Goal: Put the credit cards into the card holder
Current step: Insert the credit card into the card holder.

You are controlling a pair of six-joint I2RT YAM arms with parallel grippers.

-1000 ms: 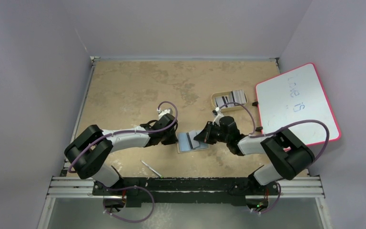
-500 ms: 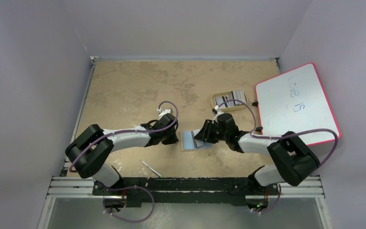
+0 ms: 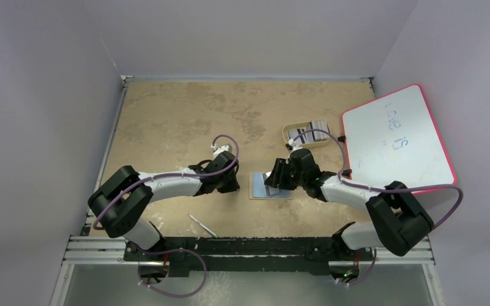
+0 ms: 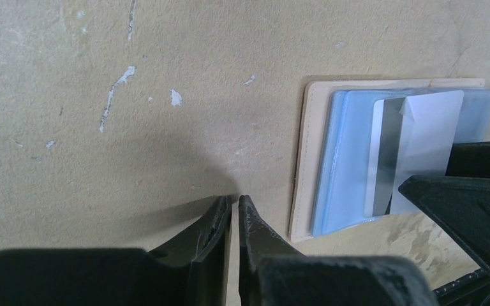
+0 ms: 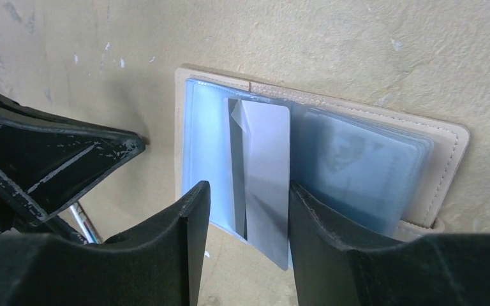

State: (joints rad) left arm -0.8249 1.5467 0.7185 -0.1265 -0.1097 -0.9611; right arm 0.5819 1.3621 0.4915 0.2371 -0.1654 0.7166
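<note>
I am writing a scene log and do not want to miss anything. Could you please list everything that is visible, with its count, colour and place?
card holder: one, tan with blue-grey pockets, lying open mid-table between the grippers
credit card: one, pale grey-white with a dark stripe, on the open pockets
more credit cards: number unclear, pale with dark stripes, in the tray
tray: one, beige, oval, beyond the holder, beside the whiteboard
whiteboard: one, white with a pink edge, at the table's right side
thin stick: one, pale, near the front edge; too small to identify
table: one, mottled tan
left gripper: black, shut, empty, left of the holder
right gripper: black, open, fingers either side of the credit card
</note>
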